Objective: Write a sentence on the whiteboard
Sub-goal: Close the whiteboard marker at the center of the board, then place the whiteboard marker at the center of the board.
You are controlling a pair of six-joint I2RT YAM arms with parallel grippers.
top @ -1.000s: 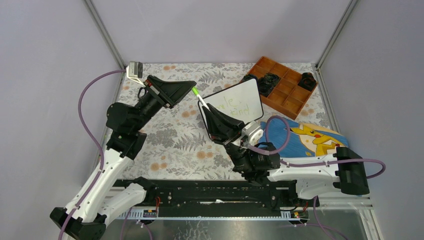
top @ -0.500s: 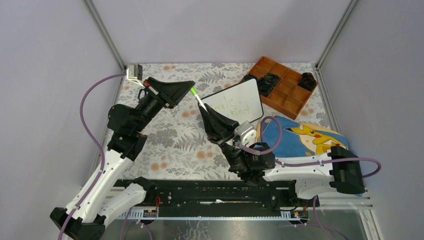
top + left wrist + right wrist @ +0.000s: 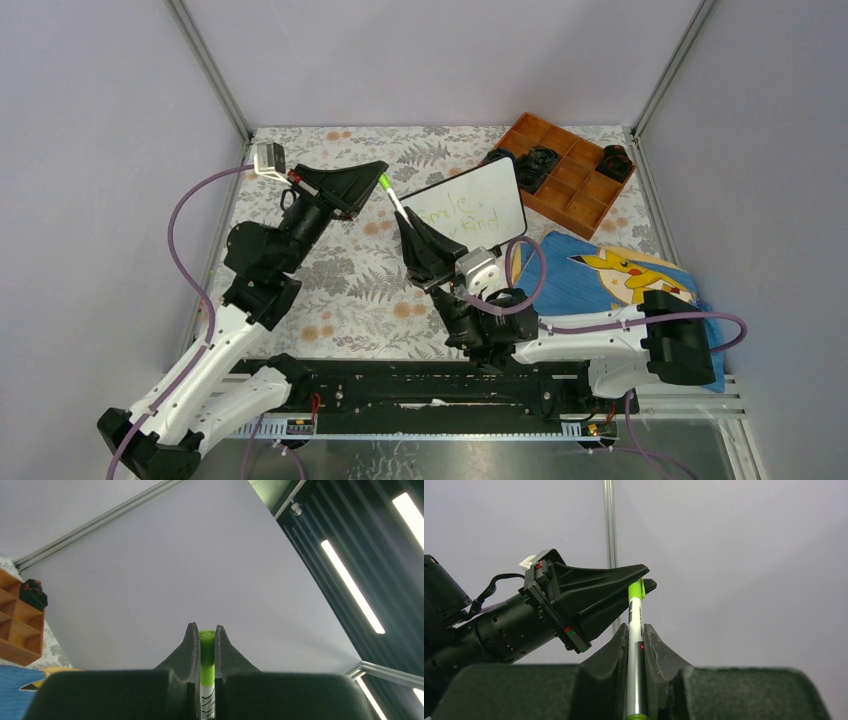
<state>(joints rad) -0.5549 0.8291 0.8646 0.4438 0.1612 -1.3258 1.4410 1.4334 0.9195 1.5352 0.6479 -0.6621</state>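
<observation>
In the top view, the whiteboard (image 3: 500, 186) is standing tilted on the floral table cover (image 3: 340, 285). The sentence (image 3: 464, 212) is running across it in green, with its left end hidden behind an arm. Just left of the whiteboard, the right gripper (image 3: 402, 216) is clenching the barrel of a green marker (image 3: 391, 191), which is slanting up and away from the board. Farther left of the whiteboard, the left gripper (image 3: 381, 170) is pinching the marker's green end. A wooden tray (image 3: 576, 190) is lying just behind the whiteboard on its right. A blue Pikachu cloth (image 3: 600, 285) is lying in front of the board, also on that side.

In the left wrist view, the two fingers are squeezing the green end between their tips, and the white barrel is running down between them. A corner of the wooden tray is showing at the left edge.

In the right wrist view, the fingers are pressing on the white barrel from both sides. Above them, the left gripper is gripping the green end.
</observation>
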